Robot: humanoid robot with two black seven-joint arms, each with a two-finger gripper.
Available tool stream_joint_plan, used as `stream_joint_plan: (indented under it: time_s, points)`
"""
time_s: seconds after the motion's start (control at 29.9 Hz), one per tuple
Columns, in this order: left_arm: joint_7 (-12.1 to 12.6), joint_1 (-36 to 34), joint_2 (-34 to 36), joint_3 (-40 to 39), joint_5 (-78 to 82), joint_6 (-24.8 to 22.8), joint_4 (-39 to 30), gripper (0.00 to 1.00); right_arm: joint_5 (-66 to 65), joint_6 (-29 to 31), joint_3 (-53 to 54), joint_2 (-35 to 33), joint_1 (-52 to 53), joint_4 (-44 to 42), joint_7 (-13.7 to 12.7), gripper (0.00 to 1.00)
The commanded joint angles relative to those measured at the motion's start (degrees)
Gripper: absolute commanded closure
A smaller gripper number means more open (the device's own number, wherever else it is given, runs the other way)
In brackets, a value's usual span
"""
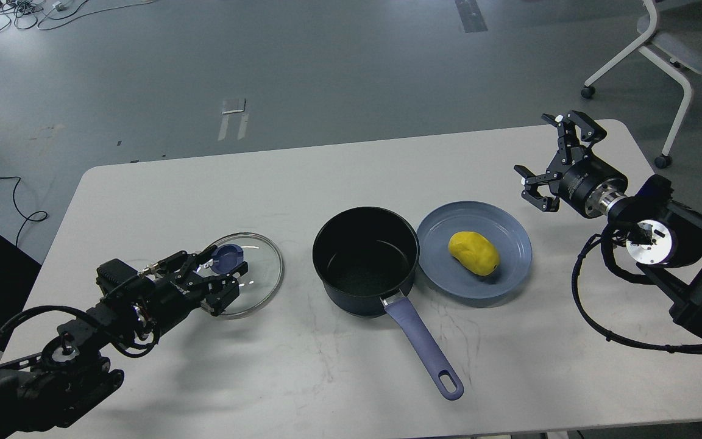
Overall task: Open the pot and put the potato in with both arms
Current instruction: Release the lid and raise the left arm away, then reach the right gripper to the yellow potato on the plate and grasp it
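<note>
A dark saucepan [365, 261] sits uncovered at the centre of a white table [144, 195], its purple handle pointing to five o'clock. Its glass lid [259, 268] lies flat at nine o'clock, out of the way, with the left gripper [224, 277] around the blue knob; whether it pinches or has let go is unclear. The yellow potato [473, 252] rests on a blue-grey plate [512, 271] touching the pot at three o'clock. The right gripper [555, 161] hovers spread wide beyond the plate, likely ready to fetch the potato.

Pot [365, 262] stands open, potato [473, 253] on plate [512, 268], left tool [224, 275] around lid [259, 268] knob.
</note>
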Motion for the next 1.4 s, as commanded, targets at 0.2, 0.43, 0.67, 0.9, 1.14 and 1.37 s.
stream_joint_plan:
  time_s: [0.2, 0.43, 0.67, 0.9, 1.14, 1.37]
  points:
    - [0.0, -11.9, 1.7, -1.0, -33.6, 0.0, -7.0, 0.02, -4.7, 0.8, -9.5, -1.0, 3.5, 1.1, 1.1, 0.00]
    - [6.8, -22.0, 1.3, -4.8, -68.7, -10.9, -10.5, 0.02, -31.4, 0.3, -19.8, -3.6, 10.4, 0.7, 10.2, 0.00]
    - [16.6, -21.1, 0.2, -12.8, -86.9, -19.3, -11.3, 0.02, -47.1, -2.9, -29.7, -7.0, 13.4, 1.1, 19.0, 0.00]
    - [23.2, -18.9, 0.2, -21.5, -87.0, -34.2, -12.9, 0.02, -56.4, -7.3, -41.2, -7.7, 16.2, 1.6, 20.9, 0.00]
    - [24.5, -18.9, 0.0, -22.3, -86.9, -35.2, -15.7, 0.02, -60.4, -10.7, -49.3, -7.1, 16.8, 1.5, 20.9, 0.00]
    - [24.1, -18.0, 0.6, -22.7, -86.7, -34.8, -15.9, 0.02, -64.4, -10.7, -53.3, -6.5, 20.0, 0.4, 20.9, 0.00]
